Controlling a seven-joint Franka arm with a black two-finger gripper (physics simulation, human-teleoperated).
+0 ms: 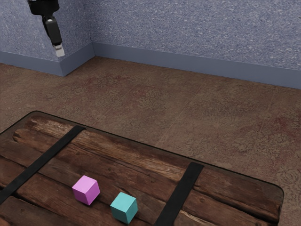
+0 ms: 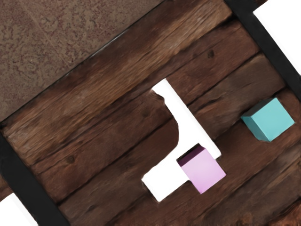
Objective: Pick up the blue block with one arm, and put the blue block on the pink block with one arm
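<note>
The gripper (image 1: 59, 50) hangs high at the far left, well apart from the wooden table (image 1: 141, 162); whether it is released or clenched cannot be told. The blue block (image 1: 124, 207) (image 2: 269, 119) rests on the table's near part, just right of the pink block (image 1: 86, 189) (image 2: 202, 169), not touching it

Soft, even light here, no glare. The pink block (image 1: 86, 189) and blue block (image 1: 124, 207) have brighter tops, so light falls from above, with hardly any shadow on the table (image 1: 117, 160). In the wrist view, 1 blank white patch (image 2: 183, 122) touches the pink block.
</note>
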